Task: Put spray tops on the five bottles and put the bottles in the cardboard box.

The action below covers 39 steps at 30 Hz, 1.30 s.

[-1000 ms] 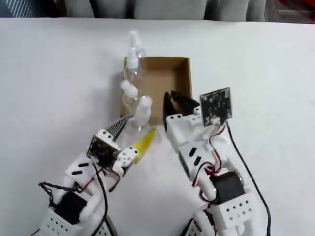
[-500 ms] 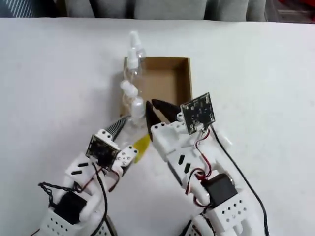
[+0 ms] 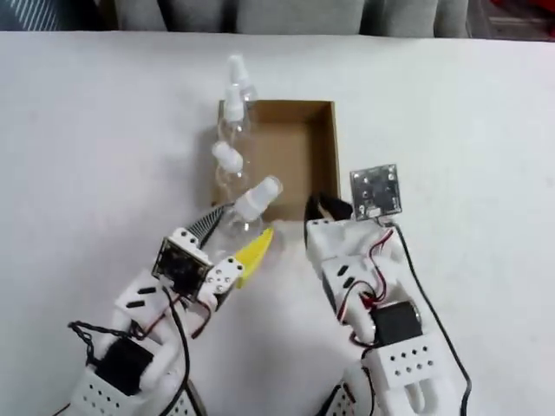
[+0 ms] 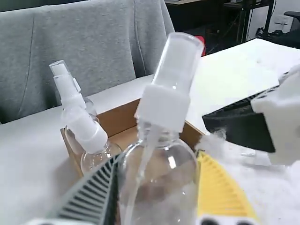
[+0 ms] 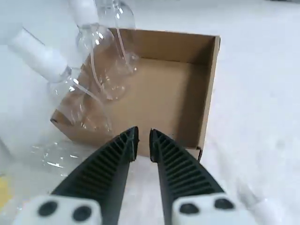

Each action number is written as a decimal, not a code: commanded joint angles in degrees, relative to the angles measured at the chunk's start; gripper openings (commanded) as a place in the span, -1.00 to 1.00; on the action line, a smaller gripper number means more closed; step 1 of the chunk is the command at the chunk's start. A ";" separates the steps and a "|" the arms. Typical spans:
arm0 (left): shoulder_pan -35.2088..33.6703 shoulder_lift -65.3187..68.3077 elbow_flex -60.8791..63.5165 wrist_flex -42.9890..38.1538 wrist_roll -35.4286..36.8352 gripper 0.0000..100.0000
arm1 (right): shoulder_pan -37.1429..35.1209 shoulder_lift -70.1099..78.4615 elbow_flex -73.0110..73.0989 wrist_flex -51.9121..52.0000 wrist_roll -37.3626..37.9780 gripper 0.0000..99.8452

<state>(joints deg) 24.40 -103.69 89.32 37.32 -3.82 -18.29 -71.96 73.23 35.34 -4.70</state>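
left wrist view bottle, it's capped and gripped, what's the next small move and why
Probably lift the bottle forward over the near wall of the cardboard box. Its spray top is already on, the left end effector is clamped on it, and bare box floor shows beside the other bottles.

Right gripper (image 3: 324,207): I log it drawn back from the bottle (image 3: 244,212) to the cardboard box's (image 3: 290,147) near edge, jaws now nearly together. Bottle: top now tilts boxward.
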 commanded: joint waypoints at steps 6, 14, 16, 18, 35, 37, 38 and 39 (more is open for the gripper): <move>-0.48 -0.57 -0.97 -2.11 0.62 -0.96 | 0.04 -0.66 1.05 5.76 0.35 -0.96; -0.40 -0.57 -0.88 -2.11 7.82 -0.96 | -1.98 -0.66 0.70 14.02 8.44 -0.96; -0.04 -0.57 -0.88 -2.11 7.82 -0.96 | -1.80 -0.66 0.70 16.13 9.32 -0.96; -0.04 -0.57 -0.79 -2.81 7.91 -0.96 | -1.71 -0.75 0.53 18.07 13.80 -0.96; 1.71 -0.48 1.23 -17.58 19.25 -0.96 | 26.15 -13.41 10.46 15.78 21.01 -0.97; 4.26 -0.40 0.97 -17.05 19.60 -0.96 | 27.47 -13.32 10.55 15.96 22.51 -0.97; 5.58 0.13 0.70 -16.79 19.60 -0.96 | 28.88 -13.32 10.55 15.96 22.51 -0.97; 6.81 1.27 0.35 -16.35 19.69 -0.96 | 30.64 -13.32 10.55 15.96 22.51 -0.97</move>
<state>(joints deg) 26.59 -103.69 91.52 21.93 14.90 8.79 -84.79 84.31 52.13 16.57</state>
